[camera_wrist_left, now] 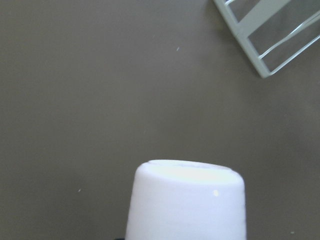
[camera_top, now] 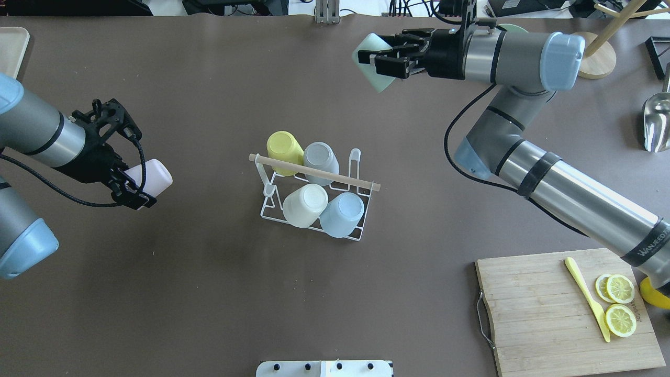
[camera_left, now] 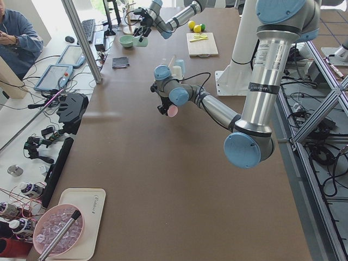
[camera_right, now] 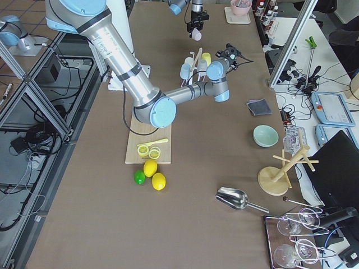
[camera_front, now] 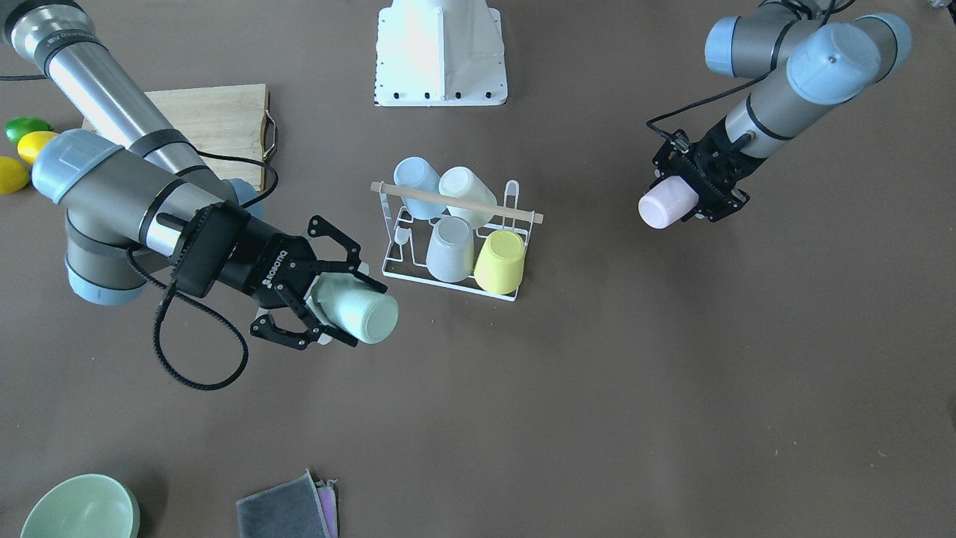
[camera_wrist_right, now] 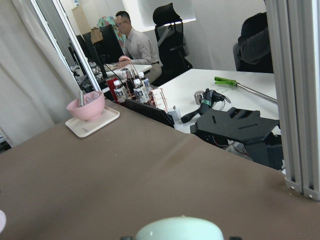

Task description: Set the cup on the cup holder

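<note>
The cup holder (camera_front: 511,196), a white wire rack with a wooden rod handle (camera_top: 314,172), stands mid-table and carries several upside-down cups: light blue, cream, grey and yellow. My left gripper (camera_top: 133,183) is shut on a pink cup (camera_top: 155,174), held sideways above the table well to the rack's side (camera_front: 661,205). The left wrist view shows that cup's base (camera_wrist_left: 187,200) and a rack corner (camera_wrist_left: 265,37). My right gripper (camera_front: 351,306) is shut on a mint-green cup (camera_front: 367,315), held sideways near the rack's far end (camera_top: 381,82).
A wooden cutting board (camera_top: 539,314) with lemon slices and a yellow knife lies near the right arm. Lemons and a lime (camera_front: 22,146), a green bowl (camera_front: 78,509), a folded cloth (camera_front: 287,509), a metal scoop (camera_top: 657,123) and a wooden stand (camera_top: 596,57) sit around the edges.
</note>
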`<state>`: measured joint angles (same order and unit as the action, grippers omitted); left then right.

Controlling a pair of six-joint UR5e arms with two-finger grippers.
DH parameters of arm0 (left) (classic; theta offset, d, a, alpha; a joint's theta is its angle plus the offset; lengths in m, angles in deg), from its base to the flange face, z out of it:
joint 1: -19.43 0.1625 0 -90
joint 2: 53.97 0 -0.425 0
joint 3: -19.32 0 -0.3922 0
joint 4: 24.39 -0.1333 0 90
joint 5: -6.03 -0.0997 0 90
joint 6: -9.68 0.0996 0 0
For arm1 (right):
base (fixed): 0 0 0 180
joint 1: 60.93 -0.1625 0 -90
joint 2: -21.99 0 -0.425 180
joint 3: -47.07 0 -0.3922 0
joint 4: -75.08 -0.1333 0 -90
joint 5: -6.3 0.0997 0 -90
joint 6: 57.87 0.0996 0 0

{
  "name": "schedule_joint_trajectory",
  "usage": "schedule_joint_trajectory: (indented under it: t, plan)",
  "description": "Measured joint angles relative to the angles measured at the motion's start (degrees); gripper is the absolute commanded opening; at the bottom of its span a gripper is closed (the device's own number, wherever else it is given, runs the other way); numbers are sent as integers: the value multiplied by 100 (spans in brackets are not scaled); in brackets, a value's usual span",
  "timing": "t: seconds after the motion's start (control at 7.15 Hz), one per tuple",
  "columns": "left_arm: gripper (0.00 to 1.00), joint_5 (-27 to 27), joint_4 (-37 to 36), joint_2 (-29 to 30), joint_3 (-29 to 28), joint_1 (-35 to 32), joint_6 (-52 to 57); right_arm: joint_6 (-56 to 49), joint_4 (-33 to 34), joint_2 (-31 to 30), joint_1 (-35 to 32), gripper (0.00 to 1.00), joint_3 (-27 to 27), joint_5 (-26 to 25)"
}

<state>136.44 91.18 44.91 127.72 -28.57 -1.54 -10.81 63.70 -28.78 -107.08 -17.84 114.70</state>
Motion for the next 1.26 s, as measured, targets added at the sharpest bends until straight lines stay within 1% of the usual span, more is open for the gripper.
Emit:
schedule_joint_trajectory:
  t: [0.14,0.28,0.42,0.56,0.7,0.84,0.98,1.12,1.26]
  plan:
    - [0,-233,1188,-158,35,111,-326,-2,-424,-65,389,0,10,-529]
    - [0,-653,2295,-399,96,300,-537,-11,-642,-79,604,0,10,-848]
    - [0,-1181,3183,-601,131,527,-674,-6,-777,-68,685,0,8,-991]
    - [0,-1788,3915,-707,141,860,-934,15,-920,-55,717,0,7,-1054]
    - [0,-2463,4537,-736,143,1279,-1252,25,-1040,-63,761,0,12,-1078]
    - [0,-3296,5077,-733,145,1740,-1464,16,-1132,-86,853,0,20,-1131]
    - [0,-4153,5439,-704,145,2142,-1556,-8,-1211,-113,979,0,25,-1251]
    - [0,-4935,5632,-616,135,2416,-1600,-24,-1276,-137,1085,0,28,-1362]
    - [0,-5567,5701,-478,79,2605,-1656,-33,-1311,-149,1146,0,32,-1416]
